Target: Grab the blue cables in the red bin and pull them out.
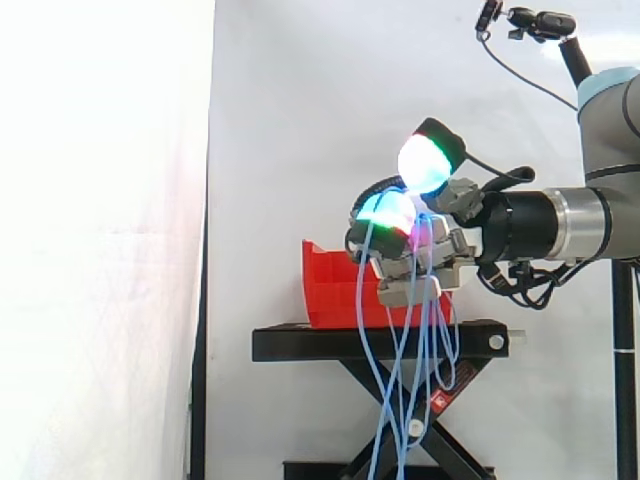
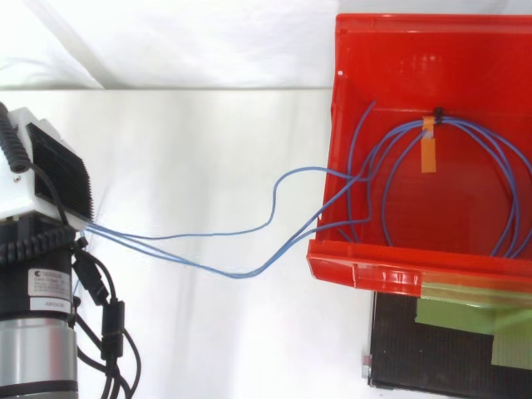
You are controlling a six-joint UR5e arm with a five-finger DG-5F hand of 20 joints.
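The robot's hand (image 1: 462, 195) is up in the air, in front of the red bin (image 2: 366, 273) and a bit higher than it. In the side view the arm comes in from the right. The fingers (image 1: 392, 212) are bent over and closed around the blue cables (image 2: 237, 274), so the hand has hold of them. The pads glow a light blue-green with a bit of red. One pad sticks up above the others. From the fingers the cables hang down in long loose strands. They drop past the front of the black stand (image 1: 380, 345) and go on down to the bottom of the side view. The red bin sits on top of that black stand, and a white curtain (image 1: 300, 100) hangs behind it all. In the top view the hand is at the left edge and the bin is on the right, well apart. The blue cables go across the gap between them in soft, wavy lines. They climb over the left wall of the bin near its front corner. Much of the cable is still inside the bin. There it lies in big round loops on the red floor. A small black tie (image 2: 437, 111) and a strip of orange tape (image 2: 428, 155) hold the loops together near the back. Some green tape (image 2: 465, 312) is stuck on the stand just below the bin's front edge.
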